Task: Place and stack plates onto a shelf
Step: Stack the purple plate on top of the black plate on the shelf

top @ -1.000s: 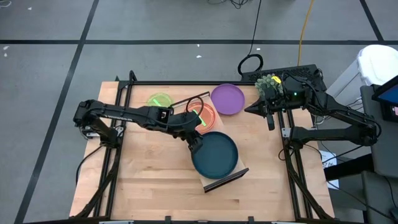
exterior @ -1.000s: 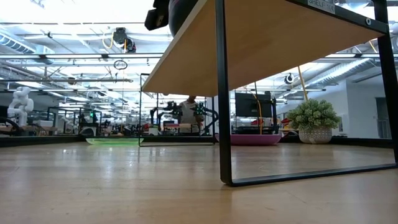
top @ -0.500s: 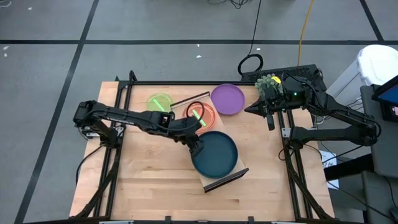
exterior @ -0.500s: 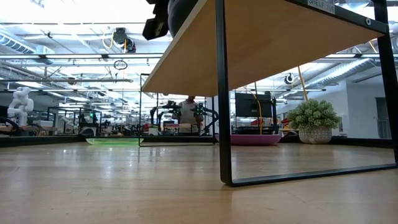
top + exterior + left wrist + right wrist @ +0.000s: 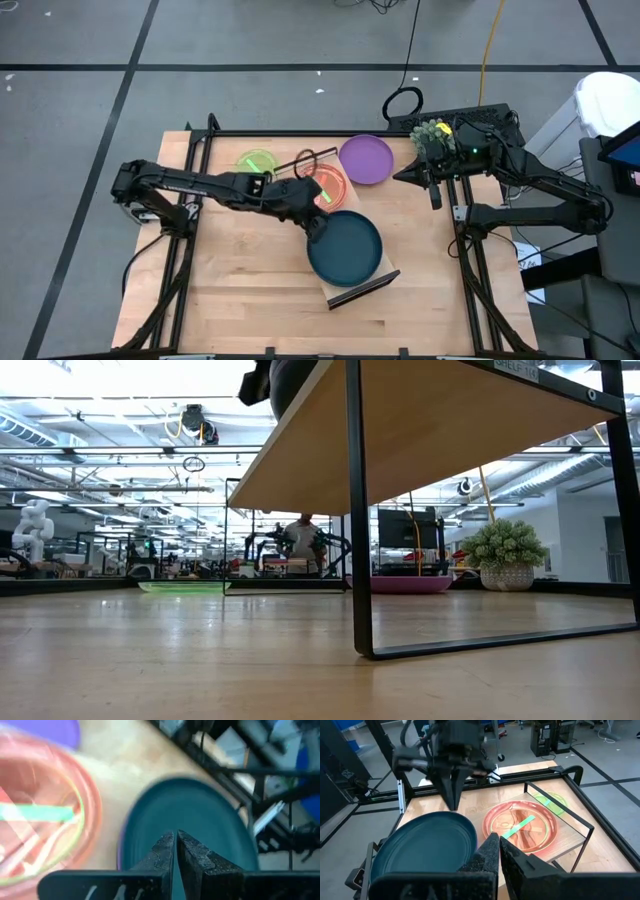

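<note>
I have my left gripper's [image 5: 314,228] nearly-shut fingers over the teal plate's rim; next, nudging it square.

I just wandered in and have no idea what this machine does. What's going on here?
Two robot arms are putting plates on a small shelf. The left gripper, its fingers pinched together, is over the rim of a dark teal plate lying on the shelf. A pink plate is on the shelf too; a green plate and a purple plate wait on the table. The right gripper waits at the side, shut.
</note>
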You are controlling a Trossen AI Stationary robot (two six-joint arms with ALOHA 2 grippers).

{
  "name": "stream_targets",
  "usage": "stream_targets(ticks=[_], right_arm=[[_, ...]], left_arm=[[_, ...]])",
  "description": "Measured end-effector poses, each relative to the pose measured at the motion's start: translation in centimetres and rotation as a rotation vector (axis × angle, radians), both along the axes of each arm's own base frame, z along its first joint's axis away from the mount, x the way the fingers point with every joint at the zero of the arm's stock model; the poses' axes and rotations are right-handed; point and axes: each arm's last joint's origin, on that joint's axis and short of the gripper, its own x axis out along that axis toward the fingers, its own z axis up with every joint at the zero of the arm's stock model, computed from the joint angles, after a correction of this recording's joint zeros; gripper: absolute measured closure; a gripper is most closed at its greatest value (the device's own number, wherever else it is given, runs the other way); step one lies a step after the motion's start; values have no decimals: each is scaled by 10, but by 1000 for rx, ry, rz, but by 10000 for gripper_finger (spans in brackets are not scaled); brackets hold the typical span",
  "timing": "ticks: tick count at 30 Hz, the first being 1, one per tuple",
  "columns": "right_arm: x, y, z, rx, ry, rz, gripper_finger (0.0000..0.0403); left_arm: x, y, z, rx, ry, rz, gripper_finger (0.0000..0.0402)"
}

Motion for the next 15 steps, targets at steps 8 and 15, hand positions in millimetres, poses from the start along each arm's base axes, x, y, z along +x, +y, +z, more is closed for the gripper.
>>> stream_targets(ticks=[8, 15], right_arm=[[0, 0, 0, 0, 0, -1, 403], [0, 0, 0, 1, 0, 0, 403]], left_arm=[[-25, 20, 24, 66, -18, 54, 378], [-49, 38, 44, 76, -53, 106, 378]])
